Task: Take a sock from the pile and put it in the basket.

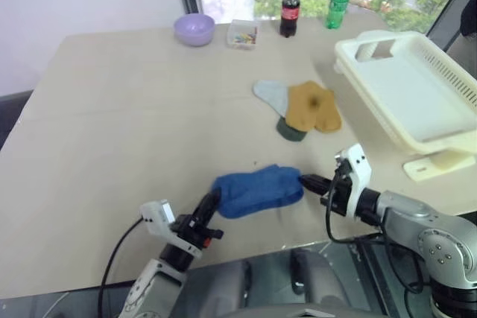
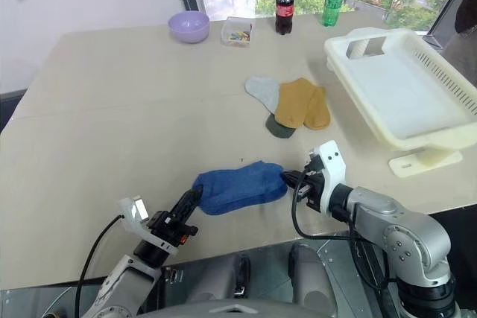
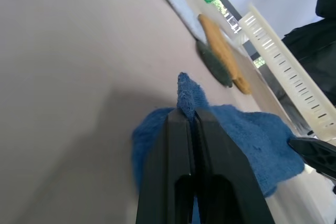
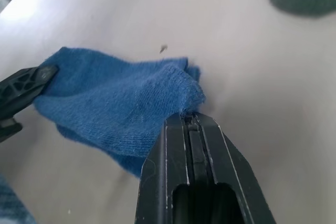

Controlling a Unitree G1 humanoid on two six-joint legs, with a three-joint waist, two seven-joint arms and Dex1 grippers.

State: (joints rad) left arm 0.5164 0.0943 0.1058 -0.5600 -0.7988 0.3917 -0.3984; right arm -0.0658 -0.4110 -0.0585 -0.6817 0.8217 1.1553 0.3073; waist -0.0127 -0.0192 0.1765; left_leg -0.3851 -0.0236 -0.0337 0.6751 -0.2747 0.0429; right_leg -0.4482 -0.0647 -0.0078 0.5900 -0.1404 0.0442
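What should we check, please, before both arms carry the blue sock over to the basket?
1. Left gripper shut on the blue sock at one end: ok.
2. Right gripper shut on the other end: ok.
3. Sock apart from the other socks: ok.
4. Sock lifted off the table: cannot tell.
5. Basket open and empty: ok.
6. Basket sitting flat: not ok, it is tilted on a support.
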